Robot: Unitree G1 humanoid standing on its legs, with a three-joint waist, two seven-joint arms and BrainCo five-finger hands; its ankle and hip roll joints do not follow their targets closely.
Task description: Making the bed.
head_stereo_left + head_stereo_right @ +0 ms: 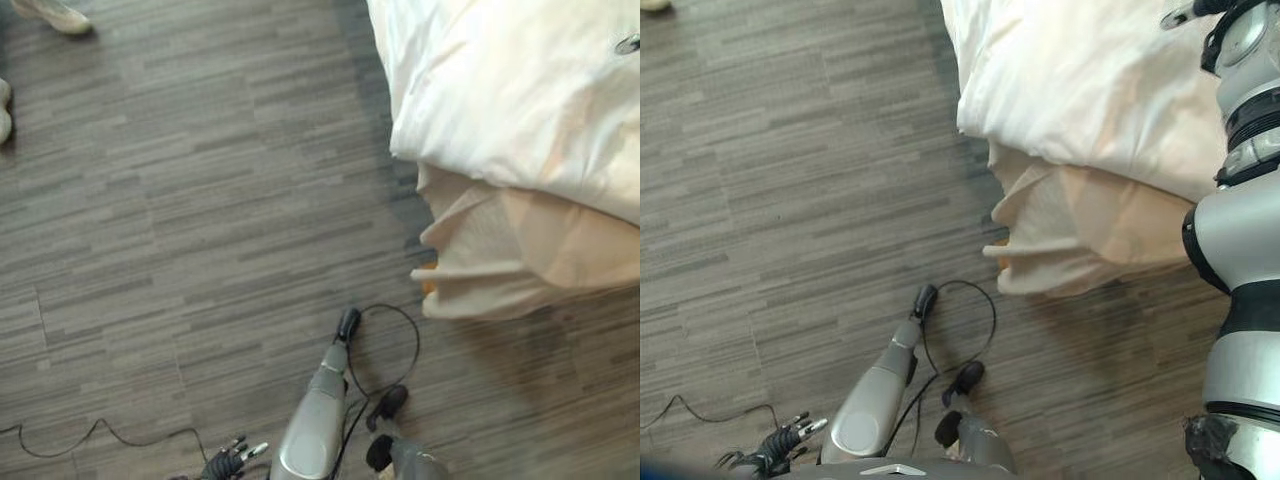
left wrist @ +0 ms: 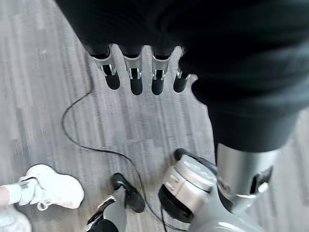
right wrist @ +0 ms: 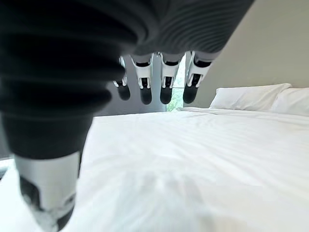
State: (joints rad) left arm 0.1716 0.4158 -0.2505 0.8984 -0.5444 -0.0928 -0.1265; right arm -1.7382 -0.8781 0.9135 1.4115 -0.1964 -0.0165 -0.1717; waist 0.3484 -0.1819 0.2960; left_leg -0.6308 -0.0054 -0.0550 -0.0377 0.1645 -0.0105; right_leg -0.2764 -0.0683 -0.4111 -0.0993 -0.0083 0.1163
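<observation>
White duvet (image 1: pixel 500 90) overhangs bed corner; pillows (image 3: pixel 251 98) beyond; person's shoe (image 2: pixel 50 186) on floor.

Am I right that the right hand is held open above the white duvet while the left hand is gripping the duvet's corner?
Not quite: the left hand grips nothing. The left wrist view shows its fingers straight over bare floor. The right hand is indeed open above the white duvet.

A bedroom: a bed under a white duvet (image 1: pixel 500 90) with a beige sheet (image 1: pixel 520 255) hanging below it, white pillows (image 3: pixel 251 96) at the far end, grey striped carpet floor (image 1: pixel 180 200) beside the bed.
</observation>
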